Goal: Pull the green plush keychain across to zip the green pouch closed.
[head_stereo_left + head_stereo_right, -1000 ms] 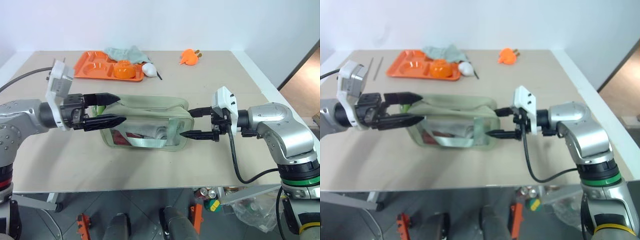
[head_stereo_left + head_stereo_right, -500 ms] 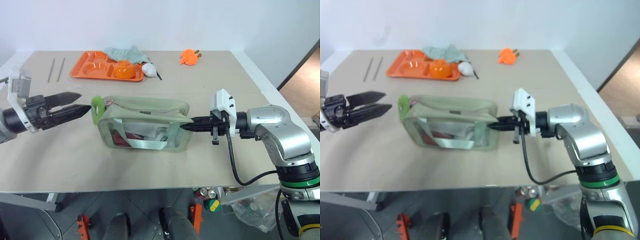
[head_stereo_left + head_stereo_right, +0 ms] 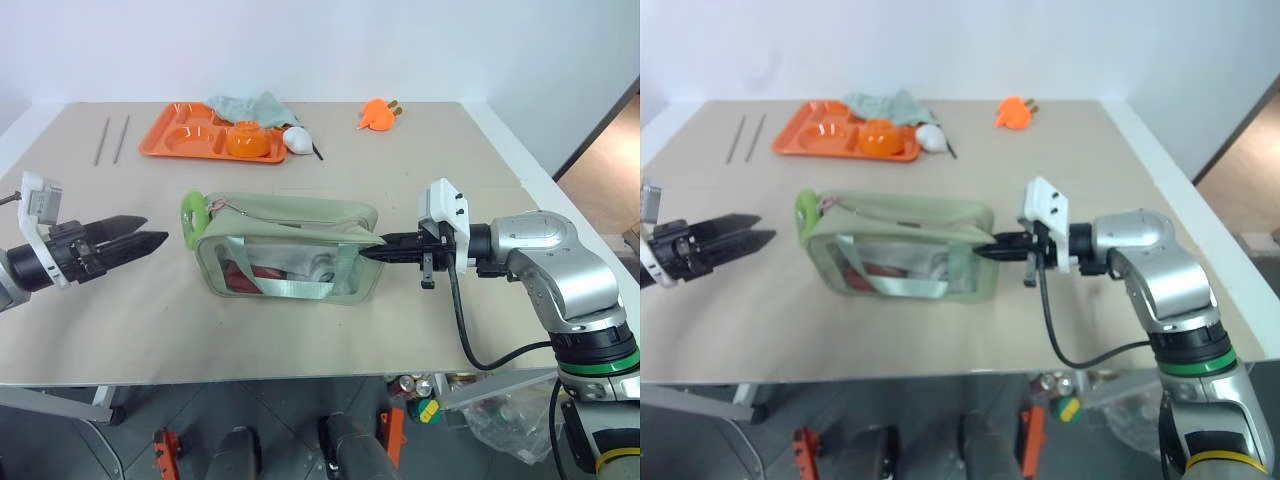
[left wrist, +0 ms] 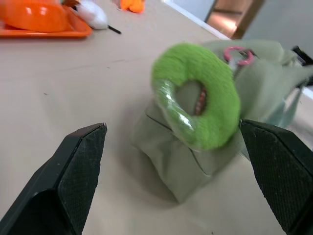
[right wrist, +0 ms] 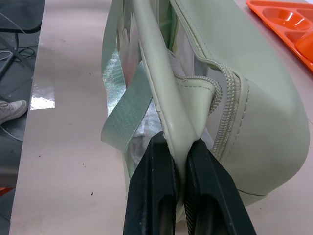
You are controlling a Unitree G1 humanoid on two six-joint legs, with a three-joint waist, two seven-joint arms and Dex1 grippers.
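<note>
Pinching boxy fabric green pouch, right claw.

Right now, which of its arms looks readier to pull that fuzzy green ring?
The left. Its left gripper is open and empty, pointing at the green plush keychain on the green pouch's near end. The right gripper is shut on the pouch's far end, steadying it.

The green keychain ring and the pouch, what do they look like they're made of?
The green plush keychain looks like fuzzy plush, its nap visibly fluffy. The green pouch looks like matte fabric or faux leather with stitched seams, plus a glossy clear plastic window.
</note>
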